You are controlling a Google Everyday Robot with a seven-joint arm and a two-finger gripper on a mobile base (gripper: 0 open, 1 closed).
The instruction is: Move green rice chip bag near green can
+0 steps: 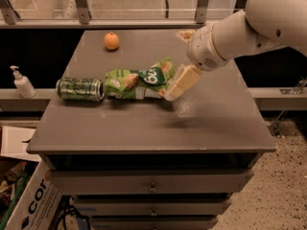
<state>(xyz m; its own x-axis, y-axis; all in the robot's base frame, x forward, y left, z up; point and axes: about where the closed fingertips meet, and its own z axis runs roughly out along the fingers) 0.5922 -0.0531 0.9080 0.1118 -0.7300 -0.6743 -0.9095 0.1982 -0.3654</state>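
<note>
The green rice chip bag lies crumpled on the dark table, left of centre. Its left end nearly touches the green can, which lies on its side near the table's left edge. My gripper hangs from the white arm that reaches in from the upper right. It points down and to the left, right at the bag's right end, low over the table top. I cannot tell whether it touches the bag.
An orange sits at the back left of the table. A white pump bottle stands on a ledge to the left. A cardboard box sits on the floor at lower left. Drawers are below the table top.
</note>
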